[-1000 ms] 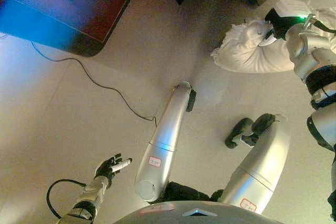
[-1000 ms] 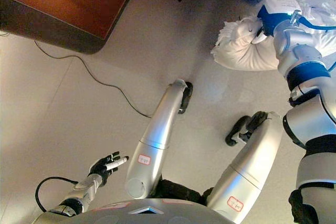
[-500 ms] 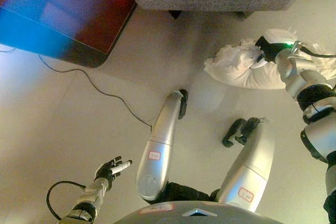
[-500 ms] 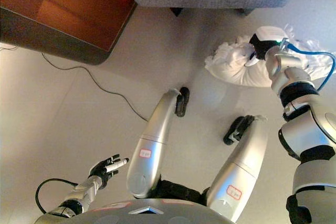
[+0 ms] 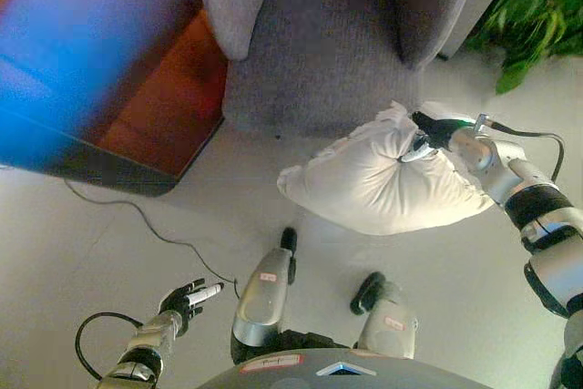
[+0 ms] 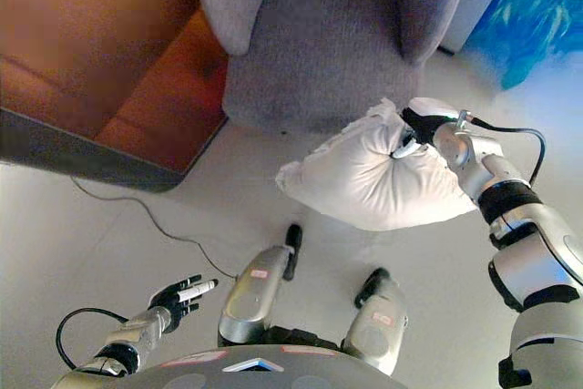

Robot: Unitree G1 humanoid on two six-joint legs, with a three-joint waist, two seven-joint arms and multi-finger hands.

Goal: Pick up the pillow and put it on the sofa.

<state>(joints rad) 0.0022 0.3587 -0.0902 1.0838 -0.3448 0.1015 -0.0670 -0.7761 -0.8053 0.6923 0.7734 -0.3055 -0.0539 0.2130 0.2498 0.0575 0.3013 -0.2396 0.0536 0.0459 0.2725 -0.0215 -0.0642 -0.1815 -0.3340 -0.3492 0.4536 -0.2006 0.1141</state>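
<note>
A white pillow (image 5: 378,184) hangs in the air above the floor, just in front of the grey sofa (image 5: 314,52). My right hand (image 5: 430,131) is shut on the pillow's upper right part, where the cloth bunches into its grip. The pillow's lower left corner points towards the middle of the view. My left hand (image 5: 187,297) is open and empty, low at the lower left above the floor. The sofa's seat is bare.
A dark wooden cabinet (image 5: 137,125) stands on the left beside the sofa. A thin black cord (image 5: 150,225) runs over the pale floor from under it. A green plant (image 5: 537,15) stands at the upper right.
My right hand has lifted the pillow off the floor and holds it higher, in front of the sofa. The camera has risen, so the sofa seat and plant now show. My left hand has also risen.
</note>
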